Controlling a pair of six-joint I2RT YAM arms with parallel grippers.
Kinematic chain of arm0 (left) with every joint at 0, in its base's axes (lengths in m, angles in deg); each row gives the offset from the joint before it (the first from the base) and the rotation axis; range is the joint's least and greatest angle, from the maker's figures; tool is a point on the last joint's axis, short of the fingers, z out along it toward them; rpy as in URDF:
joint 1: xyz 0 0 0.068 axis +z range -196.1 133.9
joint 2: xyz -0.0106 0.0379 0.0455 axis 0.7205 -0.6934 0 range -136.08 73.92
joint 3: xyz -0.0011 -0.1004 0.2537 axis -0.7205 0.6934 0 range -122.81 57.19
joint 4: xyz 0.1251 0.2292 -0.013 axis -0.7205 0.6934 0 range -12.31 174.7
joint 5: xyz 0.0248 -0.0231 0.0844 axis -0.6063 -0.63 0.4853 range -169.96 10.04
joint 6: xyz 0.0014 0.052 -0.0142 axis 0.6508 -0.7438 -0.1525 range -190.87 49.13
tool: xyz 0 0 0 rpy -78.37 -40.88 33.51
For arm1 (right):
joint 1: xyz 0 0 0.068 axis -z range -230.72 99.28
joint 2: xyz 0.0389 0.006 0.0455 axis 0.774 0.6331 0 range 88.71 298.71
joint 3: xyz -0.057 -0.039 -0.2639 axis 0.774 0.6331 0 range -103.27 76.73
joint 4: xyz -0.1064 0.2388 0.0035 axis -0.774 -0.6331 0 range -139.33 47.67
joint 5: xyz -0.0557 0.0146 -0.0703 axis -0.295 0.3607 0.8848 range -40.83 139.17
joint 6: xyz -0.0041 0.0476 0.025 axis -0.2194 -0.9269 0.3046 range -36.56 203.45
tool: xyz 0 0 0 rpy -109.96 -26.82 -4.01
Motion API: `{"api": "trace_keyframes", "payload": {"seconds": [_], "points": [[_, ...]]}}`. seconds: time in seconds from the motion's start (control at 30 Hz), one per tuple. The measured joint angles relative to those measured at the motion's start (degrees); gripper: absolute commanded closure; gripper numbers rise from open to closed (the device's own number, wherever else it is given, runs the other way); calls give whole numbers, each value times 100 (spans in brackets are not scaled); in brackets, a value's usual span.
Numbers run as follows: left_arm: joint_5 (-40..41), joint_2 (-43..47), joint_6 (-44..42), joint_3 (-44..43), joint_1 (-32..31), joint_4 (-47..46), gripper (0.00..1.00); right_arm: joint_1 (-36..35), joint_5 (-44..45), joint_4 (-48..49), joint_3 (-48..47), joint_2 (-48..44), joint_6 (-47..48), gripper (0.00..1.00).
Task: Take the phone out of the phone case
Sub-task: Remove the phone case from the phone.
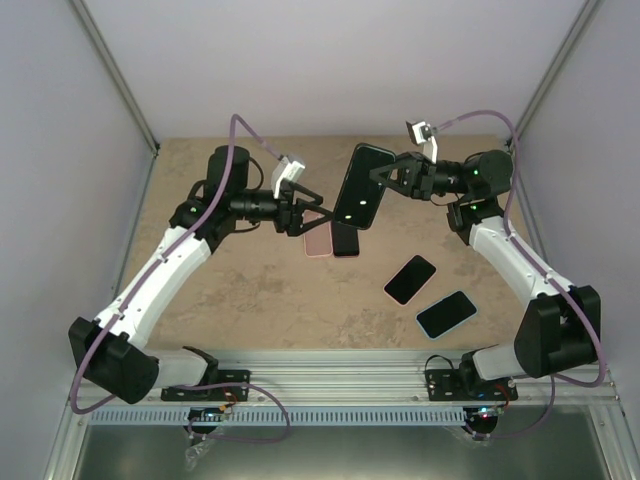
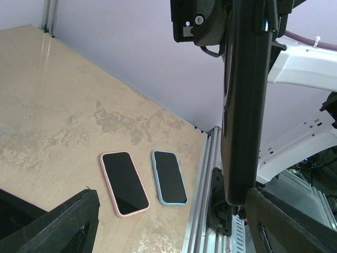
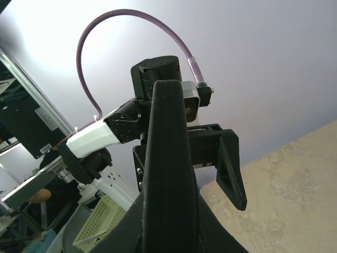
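My right gripper is shut on a phone in a black case and holds it upright in the air above the table's middle. In the right wrist view the cased phone stands edge-on between the two fingers. My left gripper is open, right beside the phone's lower left edge. In the left wrist view the cased phone hangs edge-on just inside the right finger, while the left finger stands far off. I cannot tell if that finger touches it.
A pink-cased phone and a dark phone lie on the table under the held one. A dark phone and a blue-cased phone lie front right, near the aluminium rail.
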Motion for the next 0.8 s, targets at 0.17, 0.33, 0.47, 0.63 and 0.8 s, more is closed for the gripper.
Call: {"api": "trace_keyframes", "payload": {"seconds": [0.17, 0.33, 0.47, 0.63, 0.8], "points": [[0, -9, -15, 17, -57, -4, 22, 2, -31, 0, 2, 11, -9, 99], [-20, -52, -2, 20, -83, -9, 25, 9, -52, -2, 2, 24, -9, 99], [-28, -70, 2, 20, -83, -9, 27, 13, -50, -2, 2, 50, -9, 99], [-160, -76, -35, 22, -83, -9, 27, 11, -72, -11, 2, 55, -7, 100], [-389, -74, -138, 92, -146, -4, 27, 11, 81, -68, 2, 70, 24, 99]]}}
